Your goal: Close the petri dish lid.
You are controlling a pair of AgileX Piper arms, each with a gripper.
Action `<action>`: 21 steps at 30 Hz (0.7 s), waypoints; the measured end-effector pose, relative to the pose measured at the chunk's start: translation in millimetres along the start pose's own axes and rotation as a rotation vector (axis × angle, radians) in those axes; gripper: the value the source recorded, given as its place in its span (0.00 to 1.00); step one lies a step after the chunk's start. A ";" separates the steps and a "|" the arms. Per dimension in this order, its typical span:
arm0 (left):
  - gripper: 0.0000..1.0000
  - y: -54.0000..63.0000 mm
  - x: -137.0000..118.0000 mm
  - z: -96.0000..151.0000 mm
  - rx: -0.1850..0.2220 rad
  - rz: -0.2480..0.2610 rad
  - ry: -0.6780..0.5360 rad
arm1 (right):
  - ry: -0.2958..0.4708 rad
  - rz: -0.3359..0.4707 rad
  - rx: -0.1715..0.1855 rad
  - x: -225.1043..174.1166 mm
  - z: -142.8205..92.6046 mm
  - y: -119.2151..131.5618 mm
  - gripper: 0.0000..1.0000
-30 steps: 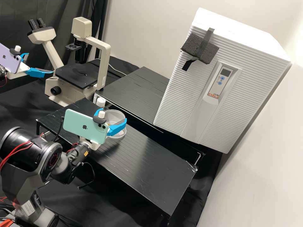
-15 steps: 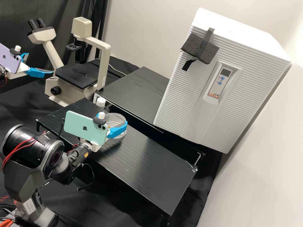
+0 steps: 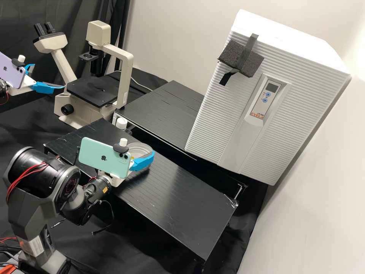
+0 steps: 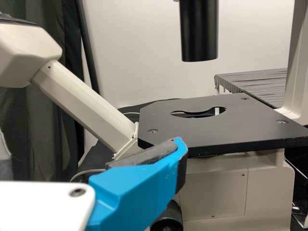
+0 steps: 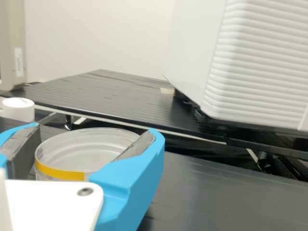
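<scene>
On the near black platform, the pads of the right gripper are set against opposite sides of a clear round lid, which appears to be clamped lightly between them at the rim. The lid is held roughly level at the petri dish, though whether it is fully seated cannot be told. Near its edge a yellow band is seen. Very little weight is to be expected; the thin wall is likely to be stiff, slick and brittle, so it could be cracked by a hard squeeze or tipped by uneven contact. The hold is best taken low across the full width, with even pressure, and eased open straight outward once the lid is judged to be down. Beyond, a white-capped bottle is found near the dish. Farther off, by the microscope, the left gripper is held with its fingers parted.
</scene>
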 end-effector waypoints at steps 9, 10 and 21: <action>1.00 0.0 0.0 0.0 0.000 0.000 0.000 | -0.007 0.003 -0.003 -2.3 2.5 0.3 1.00; 1.00 0.0 0.0 0.0 0.000 0.000 0.000 | -0.007 0.003 -0.003 -2.3 2.5 0.3 1.00; 1.00 0.0 0.0 0.0 0.000 0.000 0.000 | -0.021 0.000 -0.005 -4.6 5.6 0.1 1.00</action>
